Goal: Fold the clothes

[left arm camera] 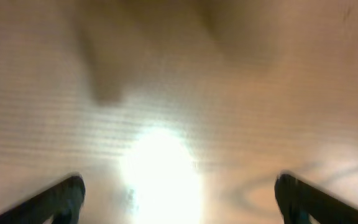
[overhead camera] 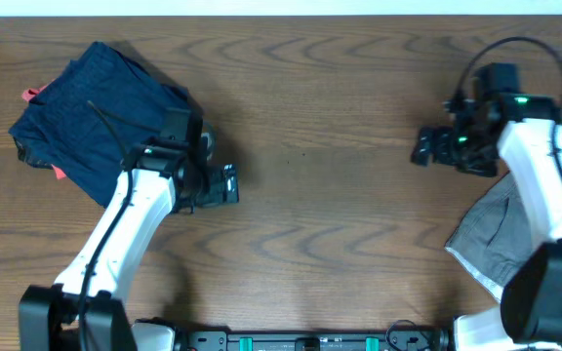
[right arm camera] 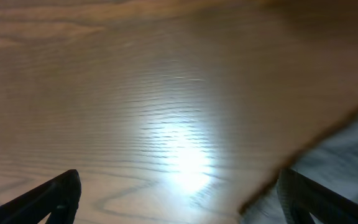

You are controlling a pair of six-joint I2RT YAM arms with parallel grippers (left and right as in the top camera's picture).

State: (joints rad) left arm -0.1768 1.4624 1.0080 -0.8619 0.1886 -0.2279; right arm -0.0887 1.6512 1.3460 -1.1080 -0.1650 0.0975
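A folded dark navy garment (overhead camera: 91,107) lies at the far left of the table, with coral-red cloth (overhead camera: 33,94) showing at its edges. A light grey garment (overhead camera: 501,229) lies crumpled at the right edge; it also shows in the right wrist view (right arm camera: 347,143). My left gripper (overhead camera: 224,185) is open and empty over bare wood, just right of the navy garment; its fingers (left arm camera: 179,199) are wide apart. My right gripper (overhead camera: 425,146) is open and empty above the table, left of the grey garment, with its fingers (right arm camera: 179,199) wide apart.
The wooden table (overhead camera: 330,127) has a pale wall strip along its far edge. A black rail with green parts (overhead camera: 310,341) runs along the front edge between the arm bases. Black cables loop over the right arm (overhead camera: 501,54).
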